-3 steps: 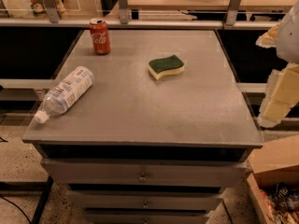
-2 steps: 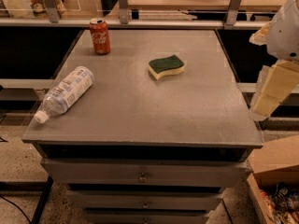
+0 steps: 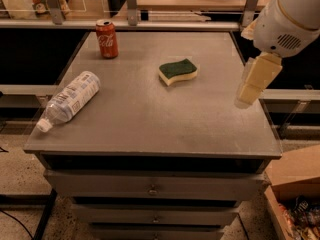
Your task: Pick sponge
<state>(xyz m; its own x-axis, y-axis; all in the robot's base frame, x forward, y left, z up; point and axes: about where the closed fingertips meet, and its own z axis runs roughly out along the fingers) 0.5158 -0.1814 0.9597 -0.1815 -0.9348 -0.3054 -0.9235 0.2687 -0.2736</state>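
The sponge [image 3: 177,71] lies flat on the grey table top [image 3: 150,119], right of centre toward the back, with its dark green side up over pale yellow foam. My gripper [image 3: 244,99] hangs from the white arm [image 3: 287,19] over the table's right edge. It is to the right of the sponge, a little nearer the front, and well above the surface. Nothing is in it.
A red soda can [image 3: 106,39] stands at the back left. A clear plastic water bottle [image 3: 70,100] lies on its side near the left edge. Drawers [image 3: 152,188] sit under the table top. A cardboard box [image 3: 295,184] is on the floor at the right.
The arm and gripper have moved left and inward, from beyond the table's right side to above its right edge. The sponge, can and bottle have not moved.
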